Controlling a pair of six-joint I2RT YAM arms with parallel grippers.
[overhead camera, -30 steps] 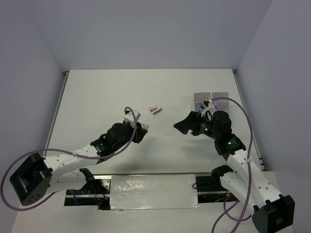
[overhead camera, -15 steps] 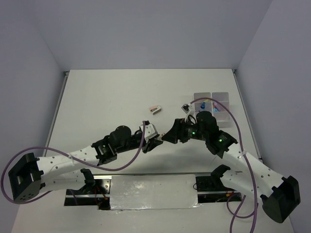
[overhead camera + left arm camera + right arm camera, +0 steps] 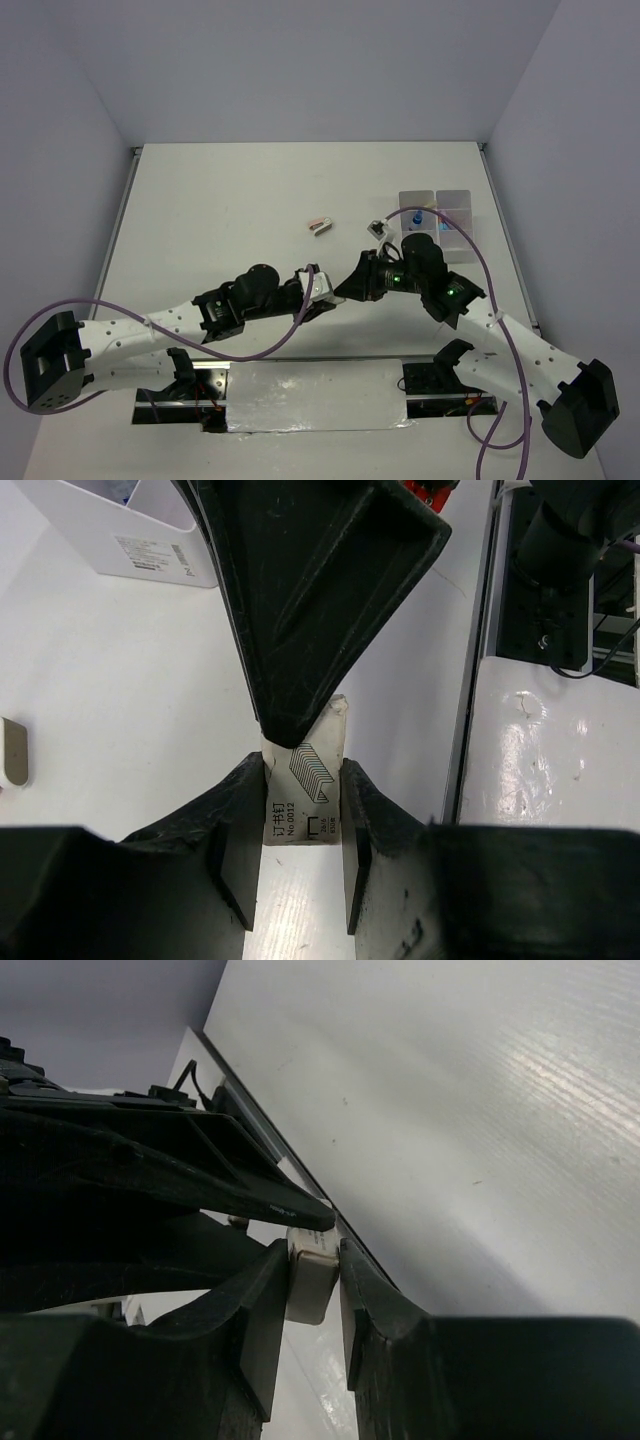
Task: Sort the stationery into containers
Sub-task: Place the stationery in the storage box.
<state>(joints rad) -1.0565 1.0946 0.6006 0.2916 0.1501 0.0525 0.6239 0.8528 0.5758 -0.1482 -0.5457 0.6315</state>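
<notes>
A small white staple box (image 3: 305, 800) is held above the table between the two arms. My left gripper (image 3: 303, 855) is shut on its near end, with the printed label facing up. My right gripper (image 3: 315, 1290) meets it head-on, jaws pressed against both sides of the same box (image 3: 313, 1272). In the top view the two grippers meet at the box (image 3: 323, 284), left gripper (image 3: 316, 291) and right gripper (image 3: 344, 287) tip to tip. The containers (image 3: 437, 214) stand at the back right, with coloured stationery inside.
A small pink-and-white item (image 3: 319, 225) lies on the table behind the grippers. A small dark-and-white piece (image 3: 378, 226) left of the bins is my right wrist camera. The left wrist view shows a bin wall (image 3: 140, 548) and a pale item (image 3: 12, 752) at the left edge.
My right gripper came left from the containers to meet the left one and closed its jaws on the staple box. The left arm carried the box rightward.
</notes>
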